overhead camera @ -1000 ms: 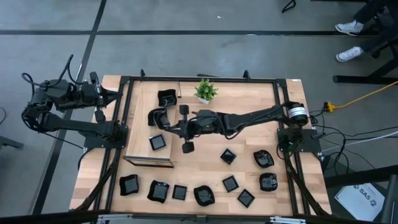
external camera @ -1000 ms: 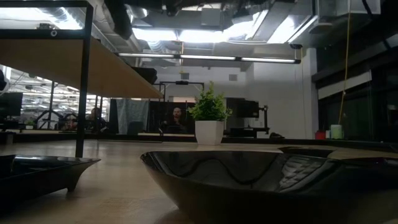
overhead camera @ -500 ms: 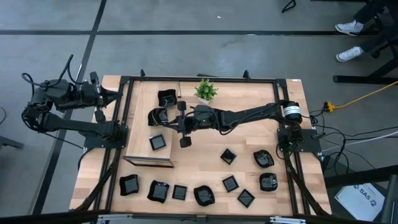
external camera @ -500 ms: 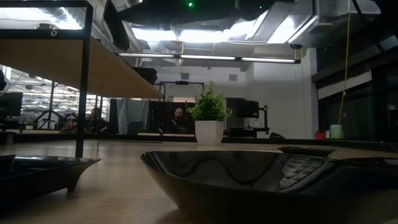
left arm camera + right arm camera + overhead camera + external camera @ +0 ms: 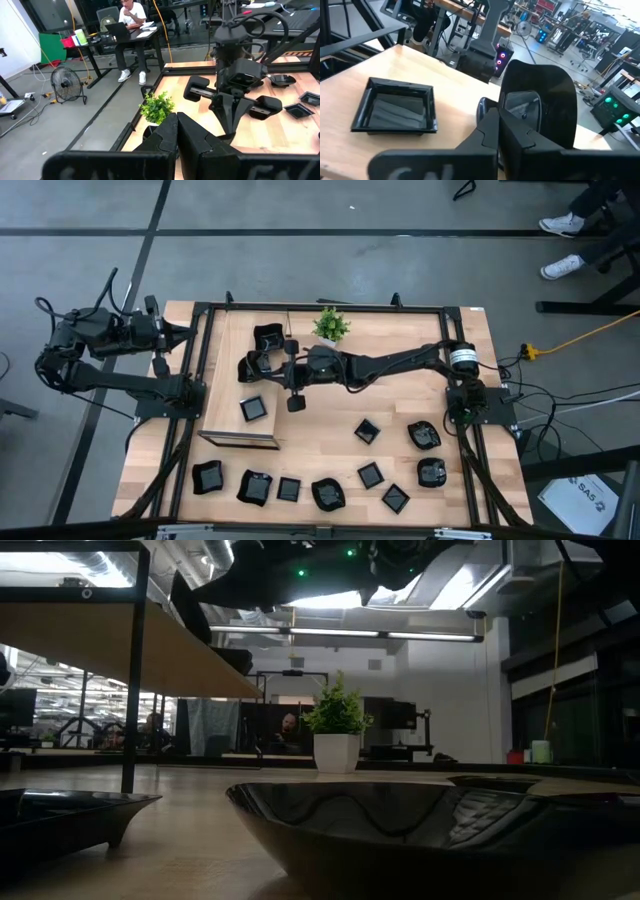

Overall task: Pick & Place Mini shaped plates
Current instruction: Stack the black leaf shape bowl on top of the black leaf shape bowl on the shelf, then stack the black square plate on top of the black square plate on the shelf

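We place a mini plate on the raised light wooden platform (image 5: 232, 430)

The right gripper (image 5: 263, 367) hangs over the platform's middle, its jaws together on the rim of a glossy black rounded mini plate (image 5: 540, 100). We judge it best to lower the plate flat, clear of the glossy black square mini plate (image 5: 395, 107) on the platform's near part, and only then release. The right wrist view shows the held plate standing on edge, while the high view gives a dark blob. The left gripper (image 5: 186, 332) waits beyond the platform's left side, jaws together
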